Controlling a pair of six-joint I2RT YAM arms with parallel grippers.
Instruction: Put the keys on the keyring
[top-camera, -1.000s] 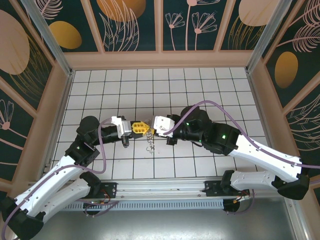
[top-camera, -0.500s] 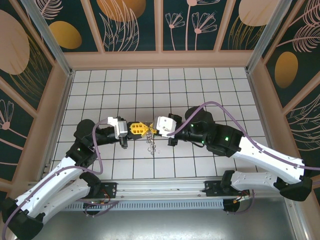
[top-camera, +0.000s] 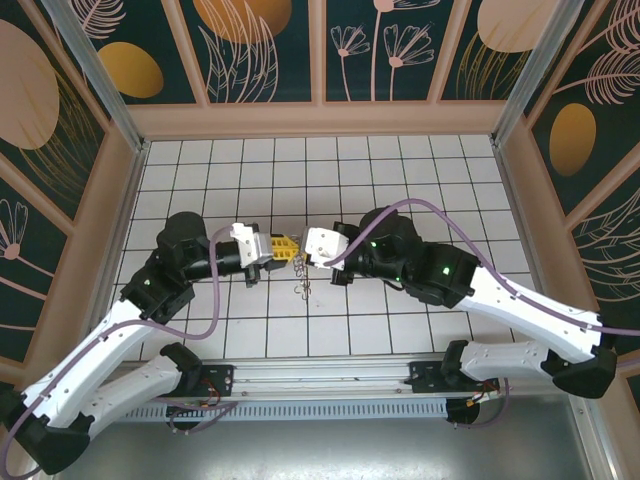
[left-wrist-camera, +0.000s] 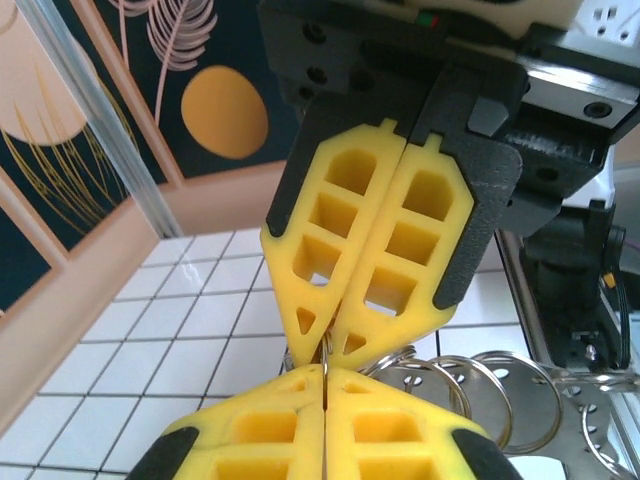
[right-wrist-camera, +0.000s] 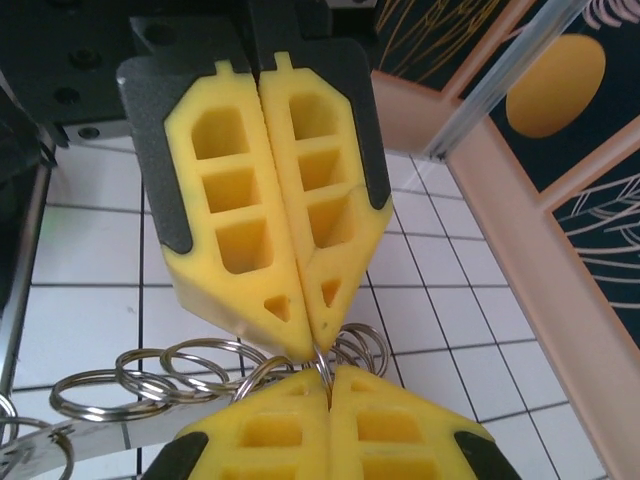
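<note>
My left hand (left-wrist-camera: 326, 378) is closed, its yellow fingers pressed flat together, with a thin silvery wire of the keyring (left-wrist-camera: 470, 385) nipped at the very tips. My right hand (top-camera: 304, 256) is closed just the same and meets the left tip to tip, pinching that same bit of wire from the other side. In the top view the left hand reaches in from 9 o'clock and the right from 3 o'clock, the 2 joining near the middle of the tabletop (top-camera: 400, 190).

The keyring is a run of overlapping split rings. From my left wrist it trails away toward 4 o'clock of the pinch, and from my right wrist toward 8 o'clock. At its far end sit flat silvery pieces with holes, which I take for the keys (left-wrist-camera: 600, 430), though they are cut off by the frame edge. From above, the loose bunch shows at 6 o'clock of the fingertips, over the white tiles. I cannot tell whether it hangs or rests there.
</note>
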